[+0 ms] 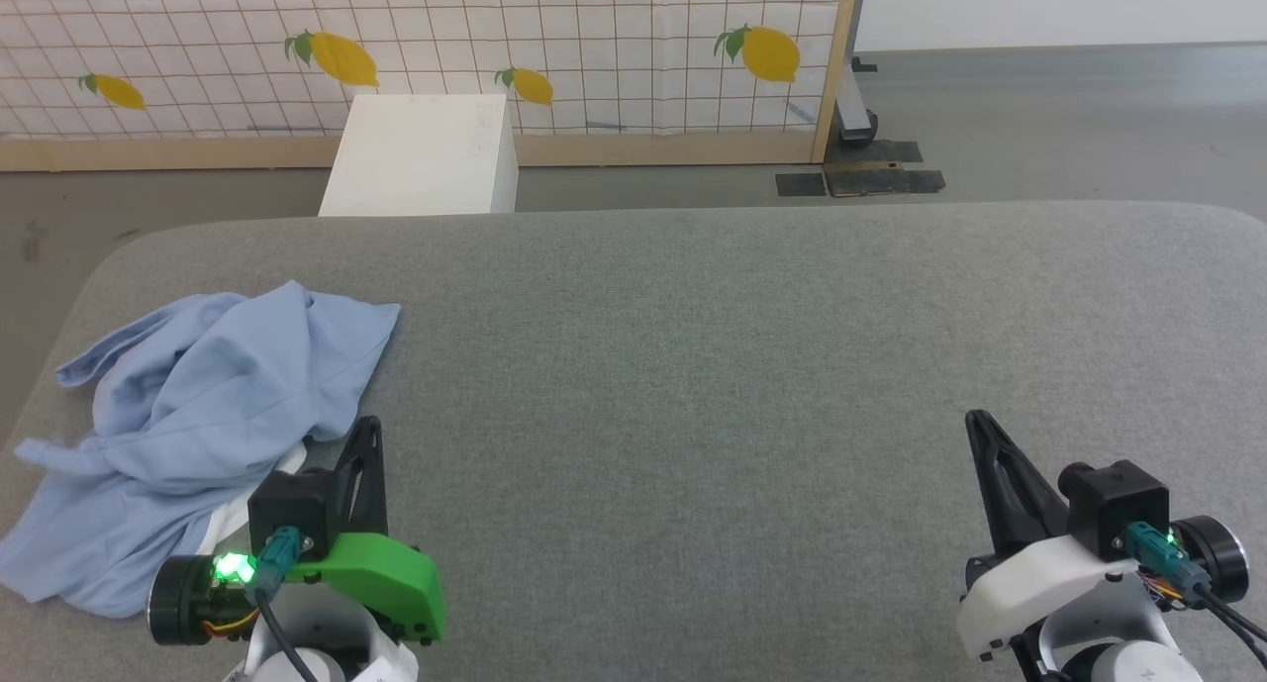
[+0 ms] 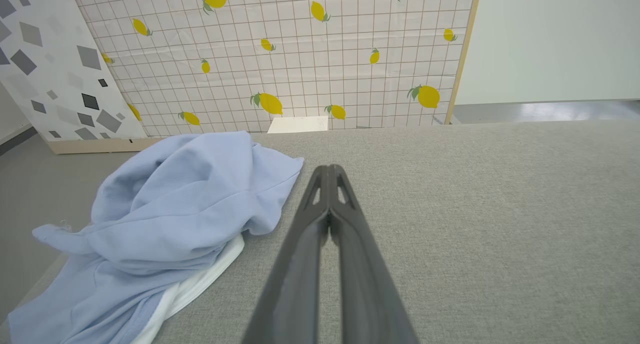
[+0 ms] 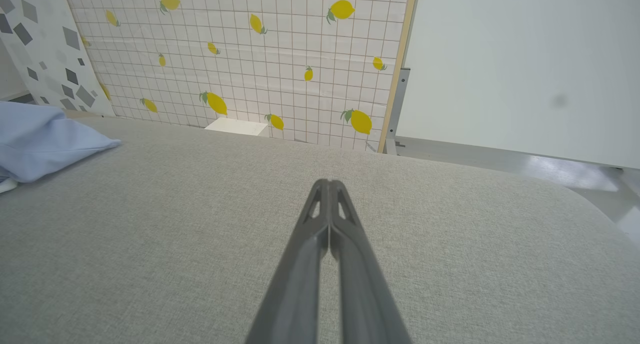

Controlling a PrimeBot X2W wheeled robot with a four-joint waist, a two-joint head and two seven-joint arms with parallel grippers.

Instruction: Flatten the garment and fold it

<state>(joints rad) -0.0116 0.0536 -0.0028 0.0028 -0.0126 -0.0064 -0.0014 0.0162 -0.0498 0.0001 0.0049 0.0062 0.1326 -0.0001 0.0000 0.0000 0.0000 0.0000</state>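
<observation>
The garment is a light blue shirt lying crumpled in a heap at the left side of the grey padded table, with a strip of white lining showing at its near edge. In the left wrist view the garment lies just left of my fingers. My left gripper is shut and empty, hovering right beside the heap's near right edge. Far off at the lower right, my right gripper is shut too, with nothing in it. The right wrist view catches a corner of the garment at its left edge.
A white box stands on the floor behind the table, before a lemon-patterned screen. A dark stand base and taped floor patches lie at the back right. The table's left edge runs close under the shirt.
</observation>
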